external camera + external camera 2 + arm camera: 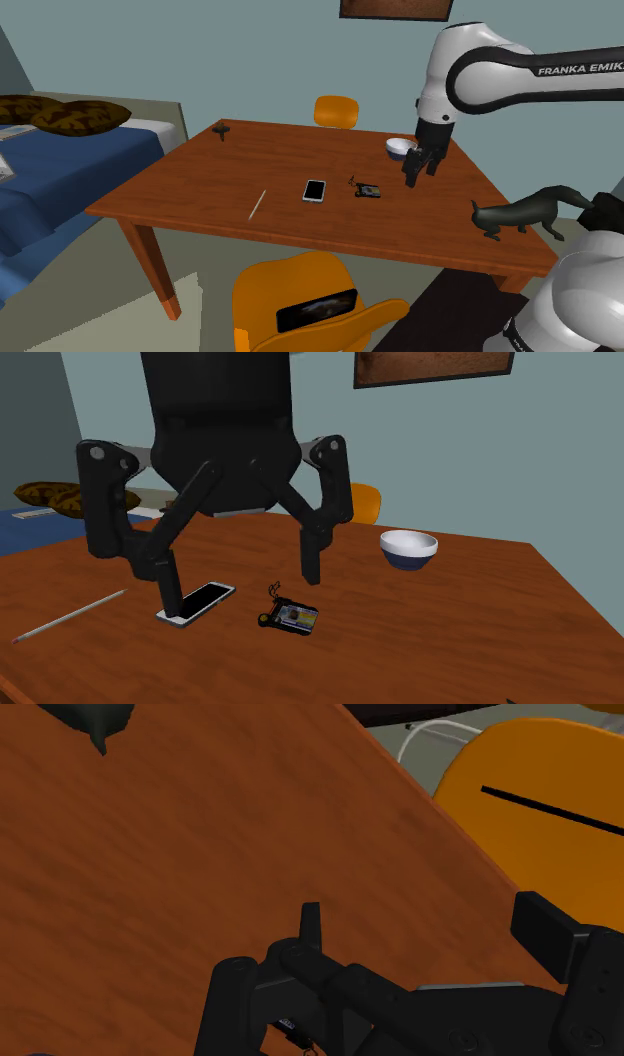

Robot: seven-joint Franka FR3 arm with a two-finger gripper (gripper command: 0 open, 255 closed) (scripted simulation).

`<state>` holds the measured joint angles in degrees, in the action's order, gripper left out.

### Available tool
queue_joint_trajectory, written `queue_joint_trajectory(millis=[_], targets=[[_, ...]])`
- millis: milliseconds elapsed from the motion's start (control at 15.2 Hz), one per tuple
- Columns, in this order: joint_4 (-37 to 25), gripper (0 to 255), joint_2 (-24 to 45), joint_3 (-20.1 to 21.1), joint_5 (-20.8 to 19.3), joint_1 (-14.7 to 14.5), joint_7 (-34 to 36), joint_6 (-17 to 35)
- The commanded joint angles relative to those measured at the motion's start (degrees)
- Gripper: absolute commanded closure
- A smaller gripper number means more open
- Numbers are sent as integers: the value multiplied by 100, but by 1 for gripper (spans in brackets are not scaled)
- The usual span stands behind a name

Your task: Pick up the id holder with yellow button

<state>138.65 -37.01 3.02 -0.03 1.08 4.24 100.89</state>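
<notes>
The id holder (291,617) is a small dark card case with a yellow button at one end and a thin cord. It lies flat on the brown wooden table (450,642), beside a phone. In the shoulder view the id holder (368,190) sits near the table's middle. My black gripper (420,172) hangs above the table, a little toward that view's right of the holder. In the second exterior view the gripper (238,582) looms large, its fingers (308,562) standing wide apart with nothing between them. The wrist view has the gripper (425,926) open over bare tabletop.
A white-edged phone (315,190) lies just beyond the holder on the shoulder view's left. A white and blue bowl (399,148) stands behind the gripper. A thin stick (257,204), a black cat figure (518,213) and two orange chairs (300,300) are around. A bed (60,170) is at left.
</notes>
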Motion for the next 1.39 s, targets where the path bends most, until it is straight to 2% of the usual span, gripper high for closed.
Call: queue_joint_trajectory(millis=[0,660,1320], targets=[[-35,0,361,-20,-100,42,-67,437],[-628,0,2242,-115,-601,255,-270,2185],[-2006,0,4251,-214,-1111,398,-325,3288]])
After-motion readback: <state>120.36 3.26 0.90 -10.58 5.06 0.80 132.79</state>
